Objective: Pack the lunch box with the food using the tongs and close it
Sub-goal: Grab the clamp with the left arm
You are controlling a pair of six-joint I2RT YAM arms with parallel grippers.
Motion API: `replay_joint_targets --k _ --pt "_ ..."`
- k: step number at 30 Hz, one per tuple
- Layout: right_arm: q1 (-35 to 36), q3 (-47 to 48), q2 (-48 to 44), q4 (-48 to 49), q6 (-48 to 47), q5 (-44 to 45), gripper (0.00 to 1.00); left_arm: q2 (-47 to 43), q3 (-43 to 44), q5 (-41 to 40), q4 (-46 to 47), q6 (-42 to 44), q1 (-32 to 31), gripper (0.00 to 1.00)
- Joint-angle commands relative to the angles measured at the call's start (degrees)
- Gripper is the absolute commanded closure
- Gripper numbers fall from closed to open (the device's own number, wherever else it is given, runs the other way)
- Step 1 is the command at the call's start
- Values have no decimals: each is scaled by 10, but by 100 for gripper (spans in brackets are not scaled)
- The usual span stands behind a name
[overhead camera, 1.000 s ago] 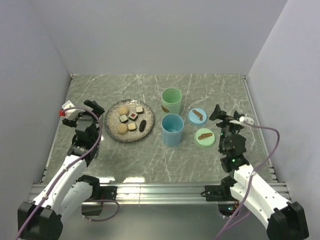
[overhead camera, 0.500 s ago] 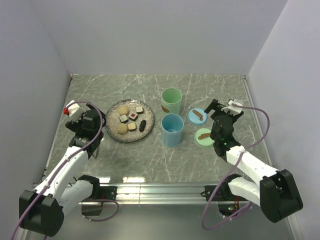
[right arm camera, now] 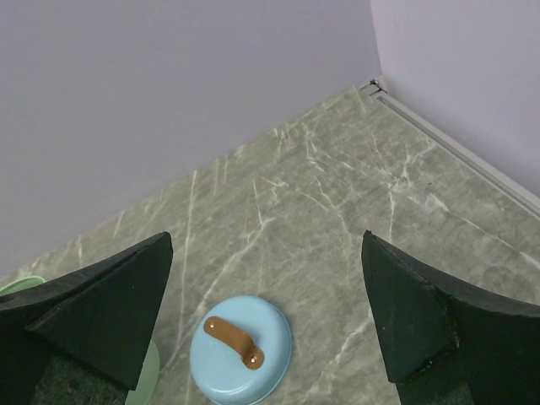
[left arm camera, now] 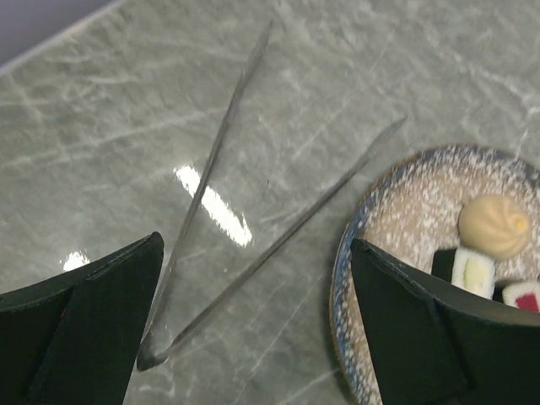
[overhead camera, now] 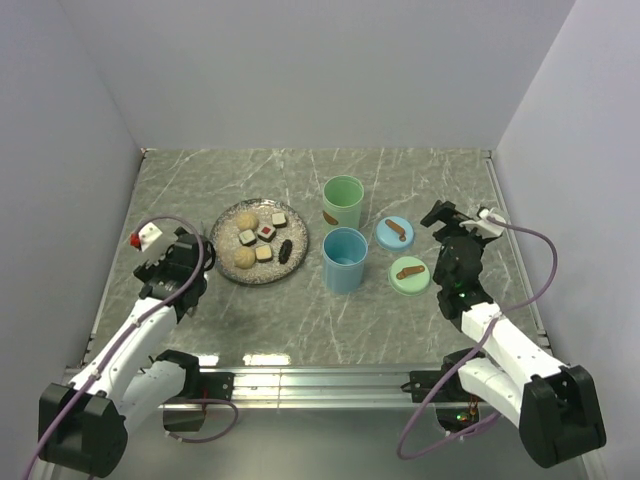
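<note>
grey marbled table (overhead camera: pixel 300 320) between pale walls. left pincer (left arm camera: pixel 253 337) gapes wide and empty over the tongs (left arm camera: pixel 218 160), which lie flat just left of the plate (overhead camera: pixel 218 248) carrying the food (overhead camera: pixel 246 219). right pincer (right arm camera: pixel 266 329), equally wide and empty, hangs near the blue lid (right arm camera: pixel 240 337). blue cup (overhead camera: pixel 345 262) and green cup (overhead camera: pixel 343 200) stand lidless beside the plate.

The plate (left arm camera: pixel 396 202) runs off the left wrist view's edge, partly behind the left gripper (left arm camera: pixel 255 243)
</note>
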Motion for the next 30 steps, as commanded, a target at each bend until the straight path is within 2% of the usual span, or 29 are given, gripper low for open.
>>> replay_joint_targets --k 1,3,4,7,11,15,19,24,30 --pt "-6 -6 -23 3 22 -16 0 -17 -1 48 -22 -23 0 0" --pt "-7 -11 -28 1 23 -18 0 -10 2 76 -23 -34 0 1" --pt "-8 -13 -31 2 26 -21 0 -5 6 116 -24 -38 0 1" --pt "-10 -14 -33 2 31 -28 0 32 18 146 -60 -60 -1 0" --pt "-11 -21 -37 6 37 -30 0 93 14 128 -103 -95 -1 1" --pt "-12 -30 -44 6 39 -33 0 89 -10 164 -72 -113 -1 1" --pt "-12 -36 -52 8 42 -31 0 83 -26 154 -47 -131 -1 0" --pt "-12 -41 -58 8 43 -30 0 125 -31 151 -25 -132 4 0" --pt "-12 -50 -73 10 43 -24 0 142 -28 143 -18 -123 12 16"
